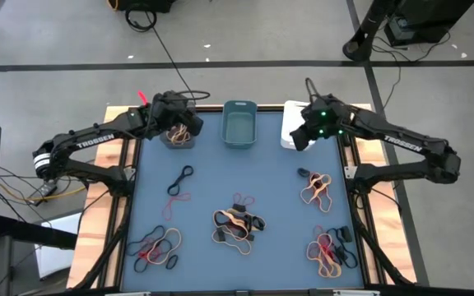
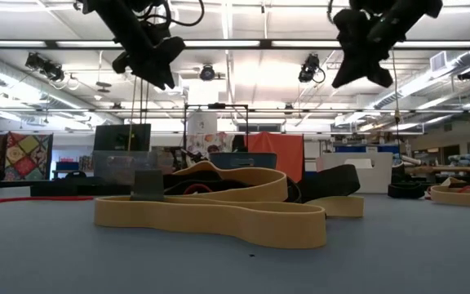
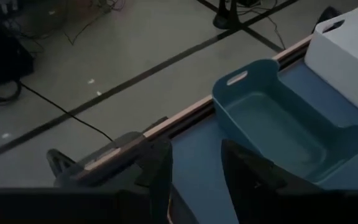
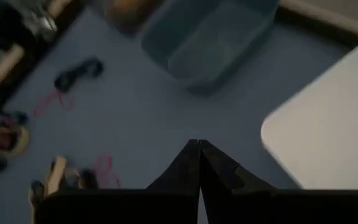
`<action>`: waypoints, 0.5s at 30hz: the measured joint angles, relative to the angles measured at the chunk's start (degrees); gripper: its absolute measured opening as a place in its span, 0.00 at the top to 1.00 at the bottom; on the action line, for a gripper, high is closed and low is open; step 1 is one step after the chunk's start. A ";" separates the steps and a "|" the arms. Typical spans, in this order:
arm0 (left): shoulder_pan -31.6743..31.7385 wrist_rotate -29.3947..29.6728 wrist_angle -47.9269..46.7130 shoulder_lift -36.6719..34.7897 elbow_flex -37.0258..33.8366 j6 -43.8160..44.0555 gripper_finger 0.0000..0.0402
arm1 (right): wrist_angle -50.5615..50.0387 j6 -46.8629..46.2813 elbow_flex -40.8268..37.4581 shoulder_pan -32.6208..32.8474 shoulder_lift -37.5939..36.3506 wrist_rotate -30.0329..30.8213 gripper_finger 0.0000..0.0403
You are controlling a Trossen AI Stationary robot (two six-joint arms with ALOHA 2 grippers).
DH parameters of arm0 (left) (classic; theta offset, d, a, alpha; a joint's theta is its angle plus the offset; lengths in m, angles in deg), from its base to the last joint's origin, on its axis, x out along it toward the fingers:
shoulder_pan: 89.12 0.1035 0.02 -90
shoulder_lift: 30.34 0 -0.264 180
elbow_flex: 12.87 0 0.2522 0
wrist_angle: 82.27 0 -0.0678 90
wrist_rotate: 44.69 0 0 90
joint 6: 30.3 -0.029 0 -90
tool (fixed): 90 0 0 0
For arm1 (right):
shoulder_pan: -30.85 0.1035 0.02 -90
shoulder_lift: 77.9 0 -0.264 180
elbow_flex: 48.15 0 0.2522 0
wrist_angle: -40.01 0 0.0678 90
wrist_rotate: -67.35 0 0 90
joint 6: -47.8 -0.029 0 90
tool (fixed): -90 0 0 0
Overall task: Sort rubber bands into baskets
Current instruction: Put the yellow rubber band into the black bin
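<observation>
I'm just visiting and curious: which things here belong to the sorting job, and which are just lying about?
Job:
small tan, black and red rubber bands
dark grey plastic basket
teal-blue plastic basket
white plastic basket

Lying about:
thick black cables on the floor

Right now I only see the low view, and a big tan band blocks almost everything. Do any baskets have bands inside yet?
Observer: Yes, the dark grey basket holds some tan rubber bands.
Operator: What about the teal one?
Observer: The teal basket looks empty.
Operator: Which tool is over the grey one?
Observer: The left tool hangs over it; the right tool waits, shut, by the white basket.
</observation>
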State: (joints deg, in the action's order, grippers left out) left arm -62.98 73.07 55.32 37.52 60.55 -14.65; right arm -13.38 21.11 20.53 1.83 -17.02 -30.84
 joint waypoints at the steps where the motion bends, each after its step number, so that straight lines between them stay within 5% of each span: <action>1: 0.01 -0.37 0.00 0.00 0.00 0.57 0.65 | -0.48 0.11 -0.03 0.18 0.62 0.35 0.96; 8: -1.39 -5.25 -1.84 0.00 0.00 1.41 0.65 | -0.26 4.17 -0.03 2.56 3.50 3.13 0.95; 15: -9.82 -7.11 -11.75 0.00 0.00 1.32 0.65 | 4.89 10.48 -0.05 4.55 3.72 8.79 0.97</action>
State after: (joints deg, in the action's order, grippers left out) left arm -72.79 65.97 43.57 37.51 60.55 -13.34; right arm -8.49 31.60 20.49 6.38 -13.30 -22.05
